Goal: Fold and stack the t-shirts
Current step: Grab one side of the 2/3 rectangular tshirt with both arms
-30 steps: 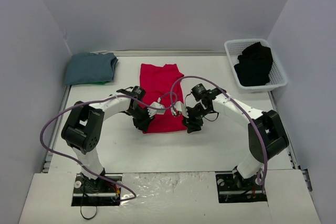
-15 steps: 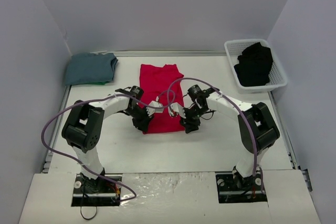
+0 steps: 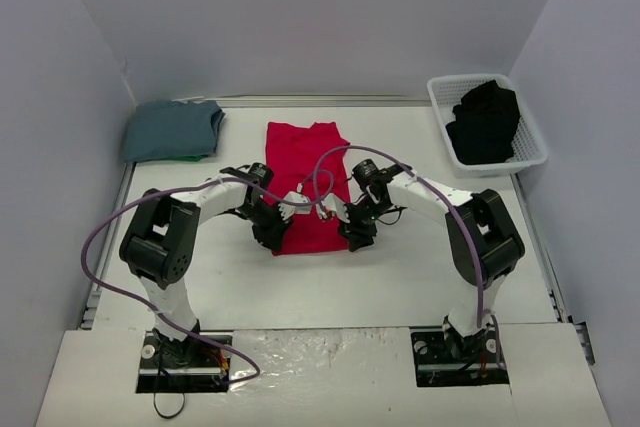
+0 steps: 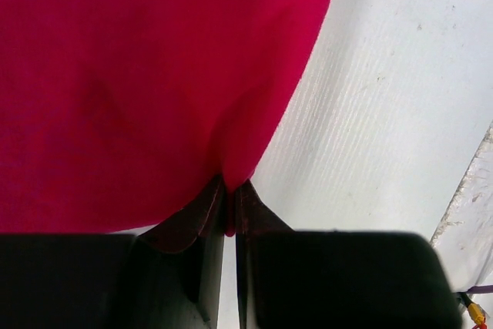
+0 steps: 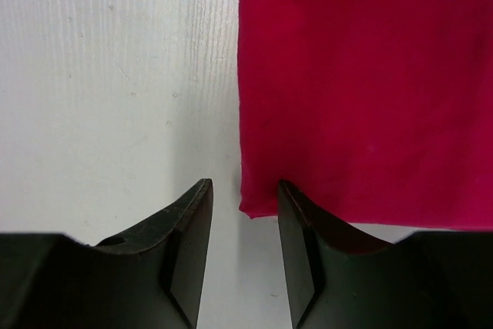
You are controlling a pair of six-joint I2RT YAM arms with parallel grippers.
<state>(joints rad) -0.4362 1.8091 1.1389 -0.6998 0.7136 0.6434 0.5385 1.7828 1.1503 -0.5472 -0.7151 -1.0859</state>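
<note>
The red t-shirt [image 3: 308, 173] lies as a long folded strip in the middle of the table. My left gripper [image 3: 273, 238] is shut on its near left corner; the cloth [image 4: 154, 75] is pinched between the jaws in the left wrist view. My right gripper [image 3: 352, 238] is open at the near right corner, which lies between its jaws [image 5: 258, 207]. A folded blue-grey t-shirt [image 3: 172, 130] lies at the back left. A black t-shirt [image 3: 486, 123] sits in the white basket [image 3: 444, 99].
The basket stands at the back right, by the right wall. A green edge [image 3: 190, 158] shows under the blue-grey shirt. Purple cables loop from both arms over the red shirt [image 3: 330, 162]. Bare white table [image 3: 330, 297] lies in front of the shirt.
My right gripper has moved left to the shirt's near right corner. My left gripper has stayed at the near left corner.
</note>
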